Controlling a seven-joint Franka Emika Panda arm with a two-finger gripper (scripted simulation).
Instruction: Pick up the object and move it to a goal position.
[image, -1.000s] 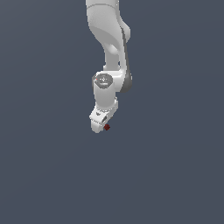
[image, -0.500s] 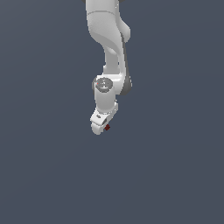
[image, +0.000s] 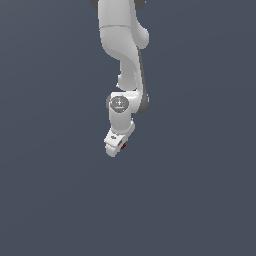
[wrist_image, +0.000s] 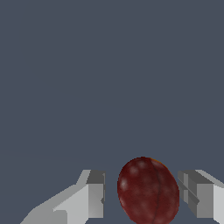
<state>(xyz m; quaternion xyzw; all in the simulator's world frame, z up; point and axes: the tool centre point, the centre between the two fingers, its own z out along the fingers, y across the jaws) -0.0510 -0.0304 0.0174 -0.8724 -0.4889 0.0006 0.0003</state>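
The object (wrist_image: 148, 191) is a dark red, roundish lump, seen large in the wrist view between my two fingers. One grey finger (wrist_image: 96, 193) stands a small gap away from it. The other finger (wrist_image: 192, 192) is right at its edge. In the exterior view the object (image: 123, 146) is a tiny red spot beside the white gripper (image: 116, 148), which points down from the arm. The jaws are open around the object, not closed on it.
The ground (image: 200, 200) is a plain dark blue-grey surface in both views. The white arm (image: 122, 45) comes down from the top middle of the exterior view. Nothing else shows.
The wrist has come down a little toward the object. The object has stayed where it was.
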